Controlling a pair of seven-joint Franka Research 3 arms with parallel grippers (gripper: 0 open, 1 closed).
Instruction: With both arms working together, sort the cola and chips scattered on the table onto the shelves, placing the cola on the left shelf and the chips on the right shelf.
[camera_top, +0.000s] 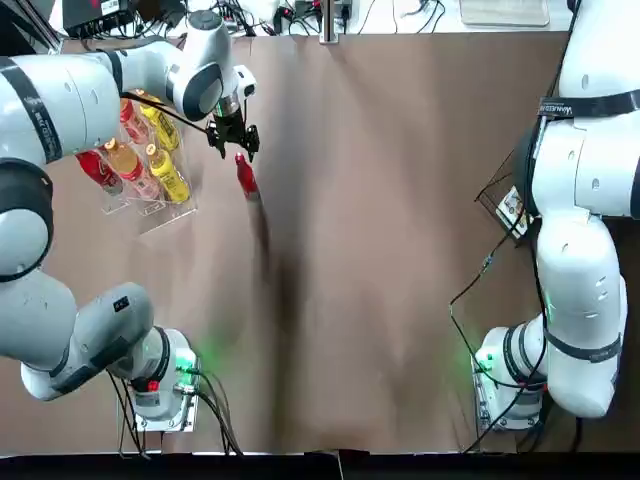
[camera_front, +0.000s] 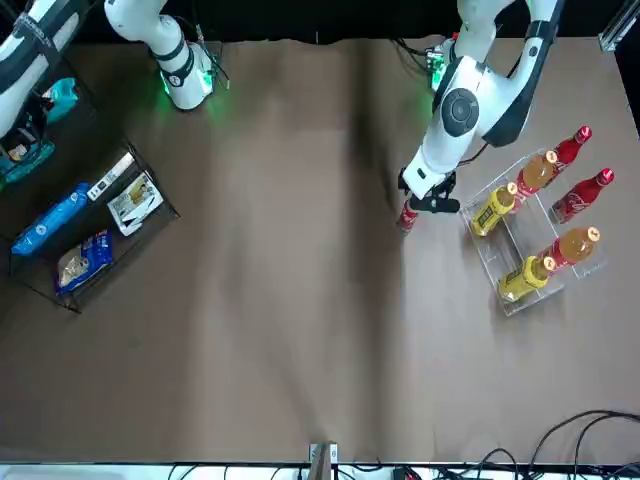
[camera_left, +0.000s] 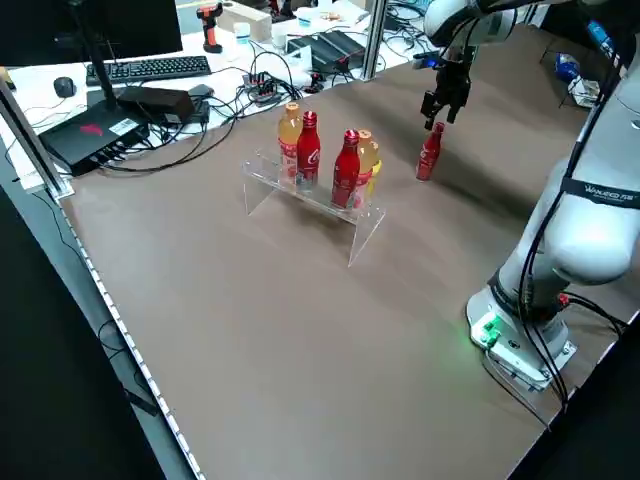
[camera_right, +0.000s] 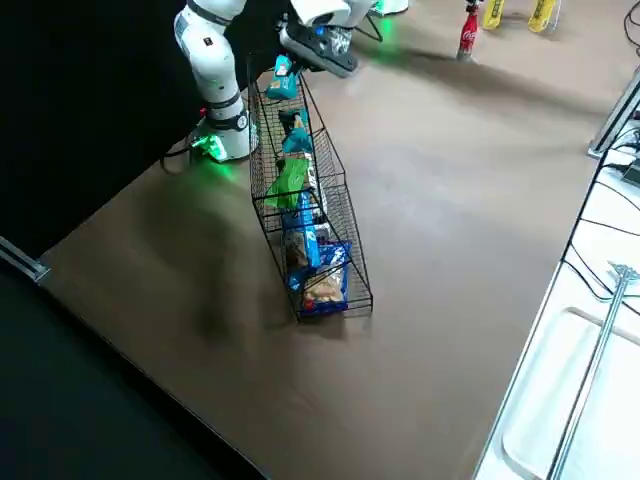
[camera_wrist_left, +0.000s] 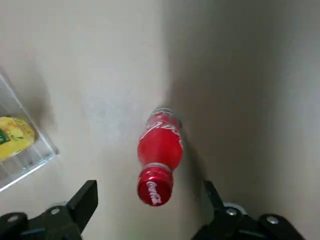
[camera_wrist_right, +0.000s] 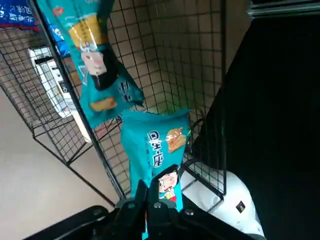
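The left gripper (camera_wrist_left: 150, 207) hangs above 1 cola (camera_wrist_left: 161, 150), fingers apart to straddle its cap; the clear rack (camera_top: 150, 200), holding 2 colas beside drinks, stands near it. The right gripper (camera_wrist_right: 156, 192) pinches 1 teal packet (camera_wrist_right: 156, 145) at the black basket (camera_wrist_right: 107, 165), whose rim wires could snag it.

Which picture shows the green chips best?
The right side view: the green chips lie uncovered in the black basket. I can't make them out in the other views.
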